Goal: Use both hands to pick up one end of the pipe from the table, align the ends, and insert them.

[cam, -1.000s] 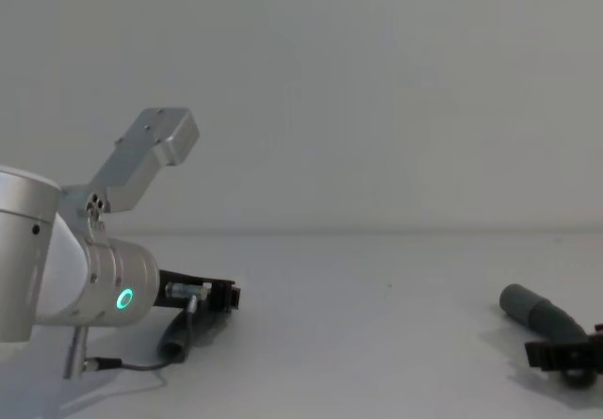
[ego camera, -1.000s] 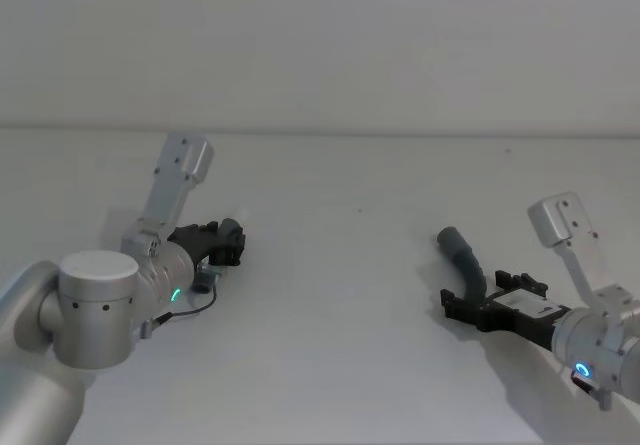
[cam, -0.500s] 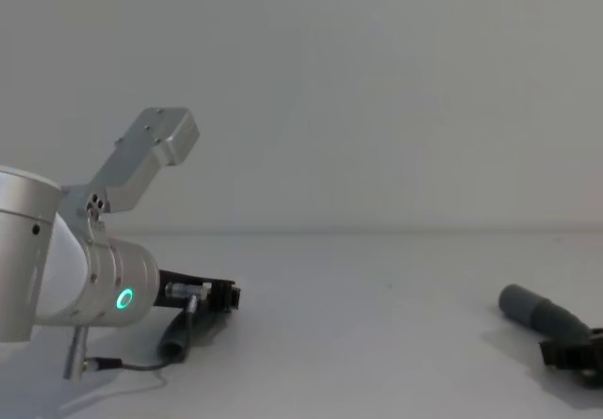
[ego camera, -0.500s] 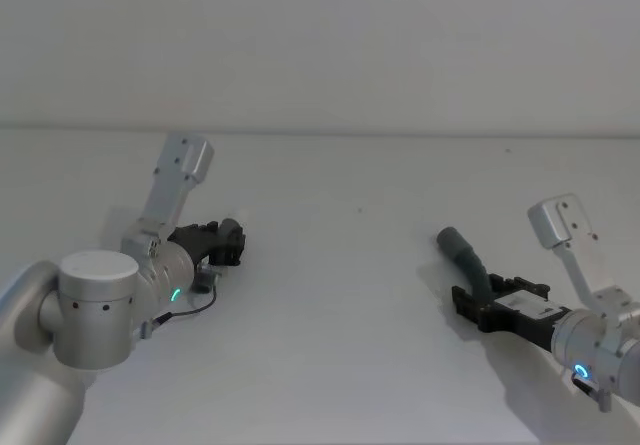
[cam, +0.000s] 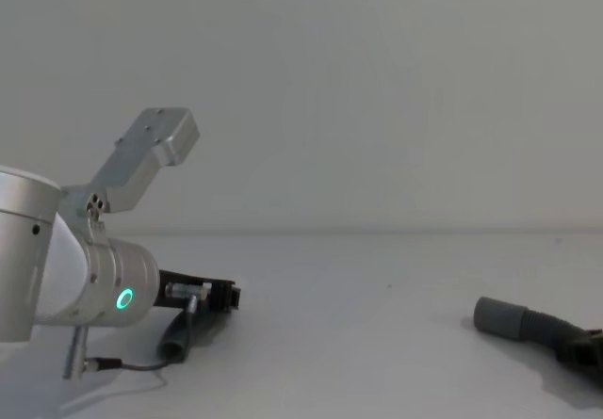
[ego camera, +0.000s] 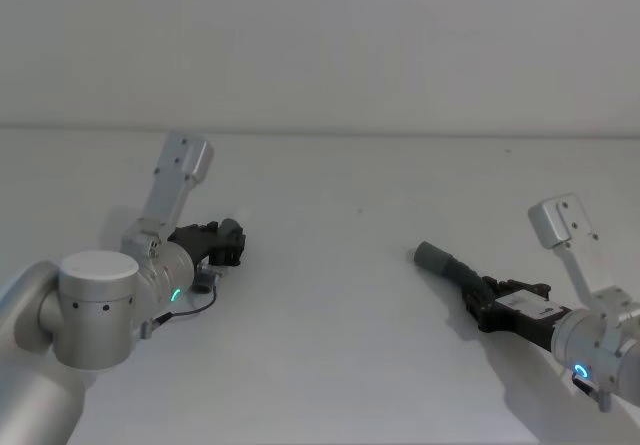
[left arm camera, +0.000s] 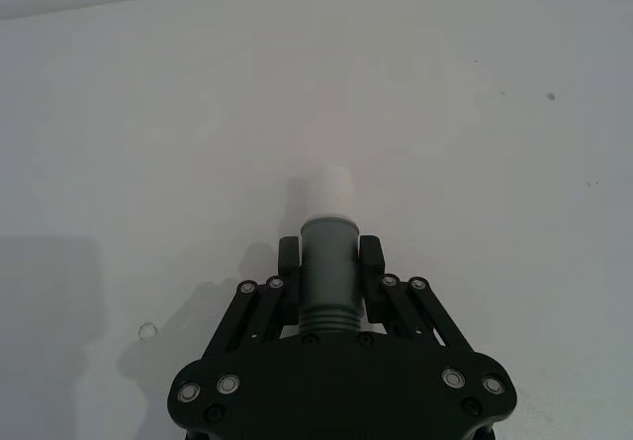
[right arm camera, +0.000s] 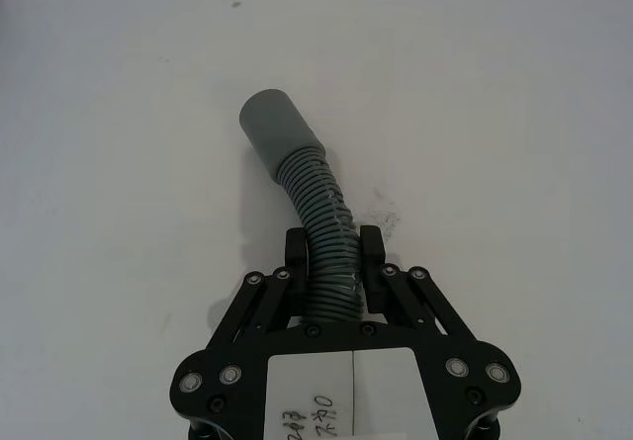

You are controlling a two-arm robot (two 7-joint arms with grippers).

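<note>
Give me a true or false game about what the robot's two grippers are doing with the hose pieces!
1. The left gripper holds the white-tipped hose piece. True.
2. The right gripper is empty. False: its jaws are shut on a ribbed hose piece.
3. The two pieces are already pushed together. False: they are far apart, one at each side of the table.
4. The wide grey cuff sticks out past the right gripper's jaws. True.
</note>
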